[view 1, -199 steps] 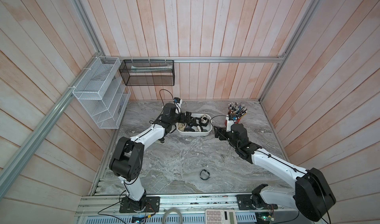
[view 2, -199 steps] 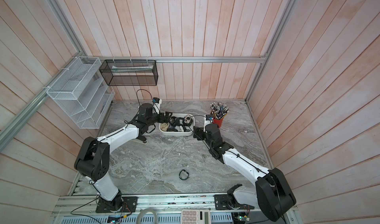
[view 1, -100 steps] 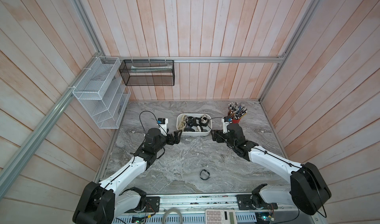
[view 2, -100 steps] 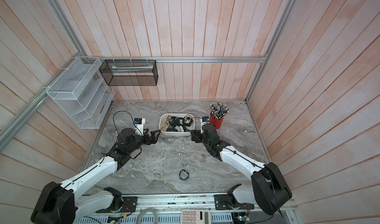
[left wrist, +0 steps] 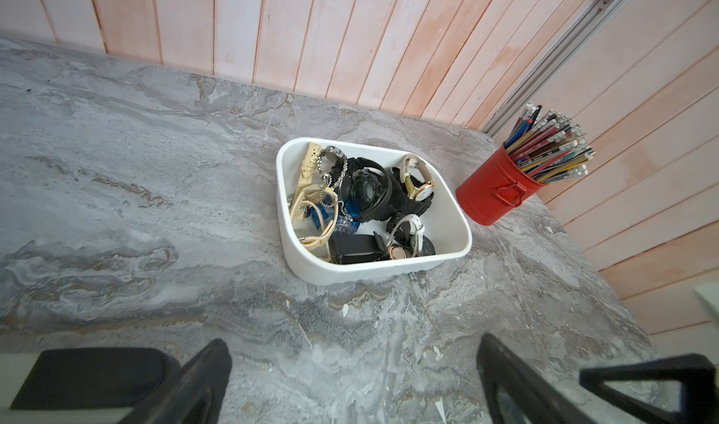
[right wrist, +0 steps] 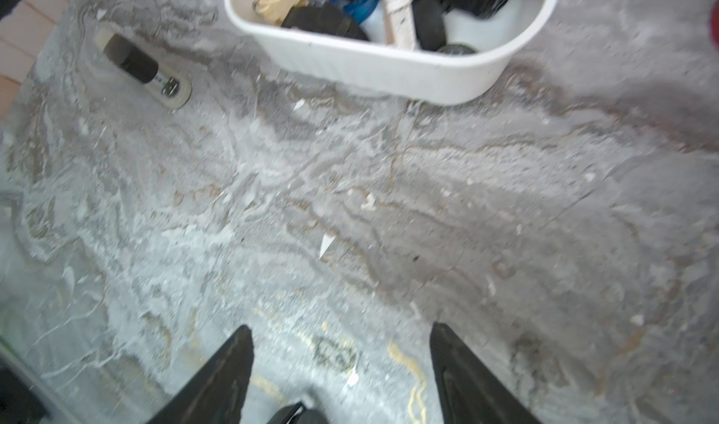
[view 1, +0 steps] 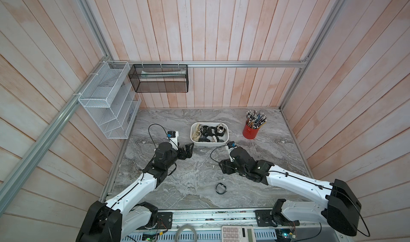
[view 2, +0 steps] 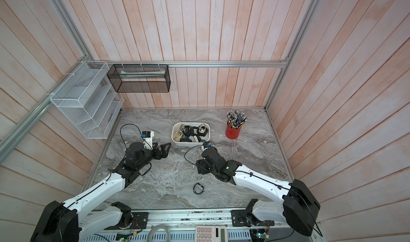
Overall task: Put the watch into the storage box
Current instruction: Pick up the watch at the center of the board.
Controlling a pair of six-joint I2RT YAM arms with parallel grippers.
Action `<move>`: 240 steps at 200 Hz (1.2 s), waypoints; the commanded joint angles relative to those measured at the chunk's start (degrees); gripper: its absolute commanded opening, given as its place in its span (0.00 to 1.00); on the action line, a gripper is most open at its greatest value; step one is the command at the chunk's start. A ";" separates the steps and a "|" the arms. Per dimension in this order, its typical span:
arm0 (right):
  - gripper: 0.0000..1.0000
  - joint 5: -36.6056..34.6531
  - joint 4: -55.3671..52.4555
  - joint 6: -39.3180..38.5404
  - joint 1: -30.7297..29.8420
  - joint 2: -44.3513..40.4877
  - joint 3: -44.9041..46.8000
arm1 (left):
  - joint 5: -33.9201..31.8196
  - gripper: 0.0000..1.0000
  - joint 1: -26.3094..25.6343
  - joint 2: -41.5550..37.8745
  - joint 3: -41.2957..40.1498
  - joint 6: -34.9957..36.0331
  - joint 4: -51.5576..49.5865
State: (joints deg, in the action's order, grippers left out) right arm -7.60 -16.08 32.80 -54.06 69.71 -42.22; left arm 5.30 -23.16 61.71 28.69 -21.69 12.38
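A black watch (view 1: 221,188) (view 2: 198,188) lies loose on the marble table near its front edge, apart from both grippers. The white storage box (view 1: 192,132) (view 2: 173,134) (left wrist: 451,223) (right wrist: 389,68) stands at mid-table with several watches inside. My left gripper (view 1: 187,151) (view 2: 165,151) (left wrist: 352,358) hangs open and empty just left of the box's near corner. Between the box and the watch my right gripper (view 1: 223,168) (view 2: 199,166) (right wrist: 340,338) points down at bare table. Its jaws are apart with nothing between them. The right wrist view shows part of the loose watch at its bottom edge.
A red cup of pencils (view 1: 250,132) stands right of the box. On the left wall hangs a white wire-mesh rack (view 1: 111,105), and a black wire-mesh basket (view 1: 158,79) hangs on the back wall. A calculator (view 1: 238,233) lies on the front rail.
My left arm has drawn back from over the box to its left front. My right gripper has moved from the box's near edge toward the front, its jaws somewhat narrower.
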 commanded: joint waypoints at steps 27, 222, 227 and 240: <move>0.63 -0.88 -8.66 10.28 -9.64 0.07 -1.70 | -4.54 1.00 0.17 -4.28 -2.27 -0.08 -0.84; 0.40 1.98 -8.88 13.40 -17.78 15.04 -4.84 | -6.80 1.00 1.04 -6.88 -3.29 0.20 -2.93; 0.39 1.89 -8.89 13.12 -17.74 15.67 -5.10 | -6.79 1.00 1.01 -6.87 -3.22 0.25 -2.97; 0.37 1.88 -8.42 12.79 -17.75 17.14 -5.32 | -6.79 1.00 1.03 -6.78 -3.13 0.34 -3.15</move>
State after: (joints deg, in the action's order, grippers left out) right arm -4.60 -23.77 46.11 -71.55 84.29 -46.04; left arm -0.54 -22.50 55.29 26.02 -21.69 9.82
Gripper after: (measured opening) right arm 0.389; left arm 0.995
